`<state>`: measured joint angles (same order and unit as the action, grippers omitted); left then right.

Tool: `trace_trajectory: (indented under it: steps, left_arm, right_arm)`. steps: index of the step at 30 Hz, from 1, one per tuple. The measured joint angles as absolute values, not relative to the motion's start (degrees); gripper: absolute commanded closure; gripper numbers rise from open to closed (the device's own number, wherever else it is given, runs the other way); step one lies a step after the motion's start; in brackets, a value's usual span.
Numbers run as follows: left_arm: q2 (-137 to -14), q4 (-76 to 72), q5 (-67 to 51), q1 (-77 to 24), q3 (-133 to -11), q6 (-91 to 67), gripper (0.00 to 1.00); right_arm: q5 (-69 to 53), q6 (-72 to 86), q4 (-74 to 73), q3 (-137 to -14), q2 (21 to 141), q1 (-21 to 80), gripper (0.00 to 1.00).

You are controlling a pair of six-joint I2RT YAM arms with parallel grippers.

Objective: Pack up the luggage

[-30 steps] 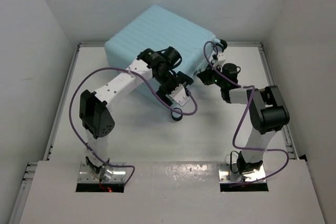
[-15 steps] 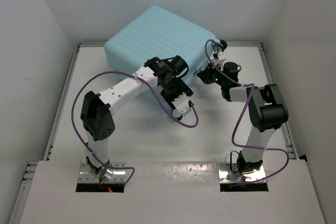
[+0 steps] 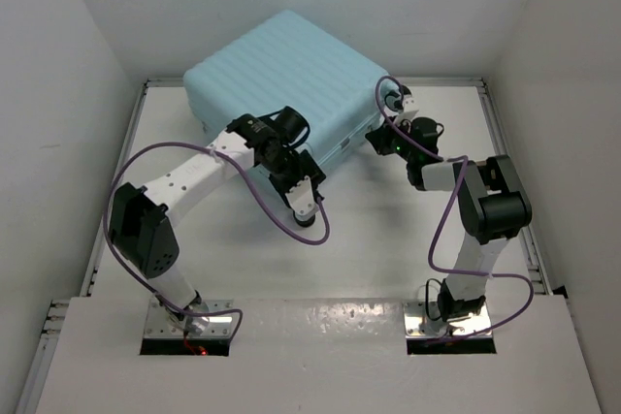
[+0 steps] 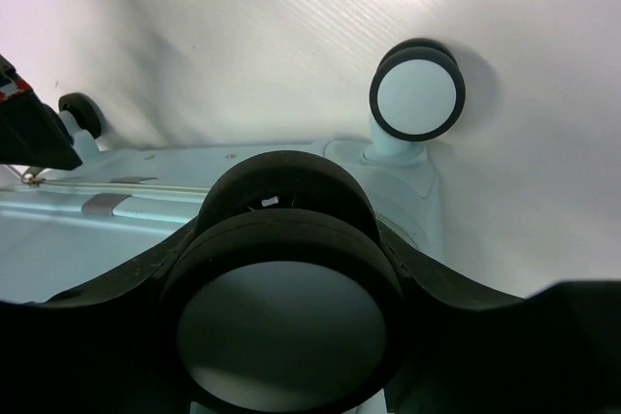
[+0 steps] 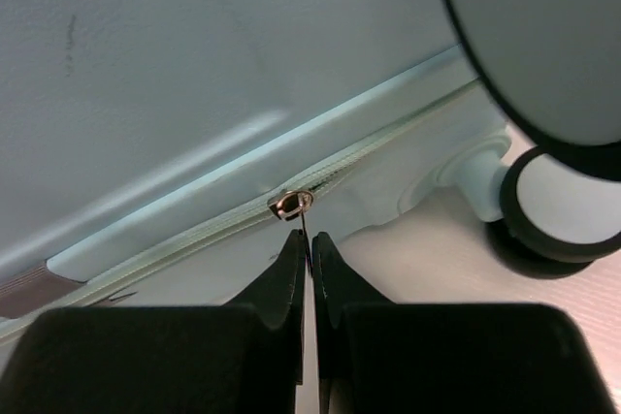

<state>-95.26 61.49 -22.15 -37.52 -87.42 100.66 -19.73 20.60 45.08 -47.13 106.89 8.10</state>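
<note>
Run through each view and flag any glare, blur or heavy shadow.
Top external: evenly lit and sharp, glare on the glossy ledge by the arm bases. Left wrist: the near wheel is soft, the far wheel crisper, the white background at top washed out. Right wrist: the zipper pull is sharp, the big wheel at upper right blurred, the fingers black silhouettes.

Far middle of table (image 3: 388, 249): luggage (image 3: 281, 70) is blocking it. Left gripper (image 3: 305, 210) and right gripper (image 3: 381, 141) are crowding its near edge. Near strip is lying open; walls (image 3: 58, 94) are hemming the sides.
</note>
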Motion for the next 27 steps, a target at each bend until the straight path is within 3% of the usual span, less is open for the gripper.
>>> trace_trajectory:
  steps: [17,27]
  left_arm:
    - [-93.76,74.81,-27.51,-25.10,-86.72,115.31,1.00]
    - [-94.65,82.46,-26.59,-17.93,-86.59,115.35,1.00]
  right_arm:
    - [-20.80,20.58,54.39,-46.57,110.52,5.17,1.00]
    - [-26.33,20.91,55.53,-55.66,118.30,4.51,1.00]
